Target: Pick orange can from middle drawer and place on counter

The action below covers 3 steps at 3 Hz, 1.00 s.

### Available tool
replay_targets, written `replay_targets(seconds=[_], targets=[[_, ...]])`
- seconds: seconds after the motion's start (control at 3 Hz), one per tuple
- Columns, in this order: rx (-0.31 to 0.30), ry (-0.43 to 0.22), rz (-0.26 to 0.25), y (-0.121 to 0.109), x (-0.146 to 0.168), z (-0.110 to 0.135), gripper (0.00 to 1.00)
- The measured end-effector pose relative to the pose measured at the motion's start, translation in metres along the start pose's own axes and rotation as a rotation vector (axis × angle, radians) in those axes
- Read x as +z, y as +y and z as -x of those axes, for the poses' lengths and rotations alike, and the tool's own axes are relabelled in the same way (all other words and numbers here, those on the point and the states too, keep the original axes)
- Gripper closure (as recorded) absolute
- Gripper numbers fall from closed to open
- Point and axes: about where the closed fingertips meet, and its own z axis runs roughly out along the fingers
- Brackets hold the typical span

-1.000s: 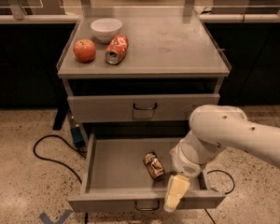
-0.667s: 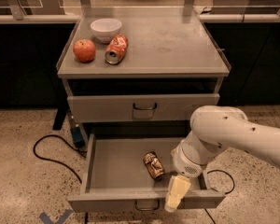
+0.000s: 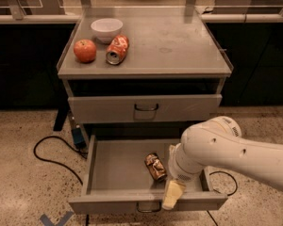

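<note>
The counter (image 3: 179, 46) fills the upper middle of the frame, a scuffed grey metal top. At its upper left stand a white bowl (image 3: 106, 28), a red apple (image 3: 85, 50) and a red-orange can (image 3: 117, 50) on its side. Below it, the upper drawer (image 3: 104, 109) is closed. The middle drawer (image 3: 118, 168) is pulled open at the lower centre. The orange can (image 3: 155, 166) lies on its grey floor, right of the middle.

The white arm (image 3: 236, 149) enters from the lower right. The gripper (image 3: 173, 195) hangs over the drawer's front edge, just right of the can and not holding it; whether it is wide or narrow cannot be told.

The speckled floor (image 3: 23, 182) carries a black cable (image 3: 52, 149) and a blue tape mark (image 3: 54, 219) at the lower left. Dark cabinets (image 3: 23, 65) line the back.
</note>
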Motion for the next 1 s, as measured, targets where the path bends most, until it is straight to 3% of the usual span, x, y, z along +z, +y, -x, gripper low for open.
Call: replay_targets(seconds=[0.33,0.67,1.0], targets=[[-0.037,-0.034,-0.214,-0.054,-0.013,0.023,0.00],[-0.055,-0.049,-0.272,-0.068,-0.016,0.028,0.00],[-0.059,-0.047,-0.271,-0.067,-0.017,0.028,0.00]])
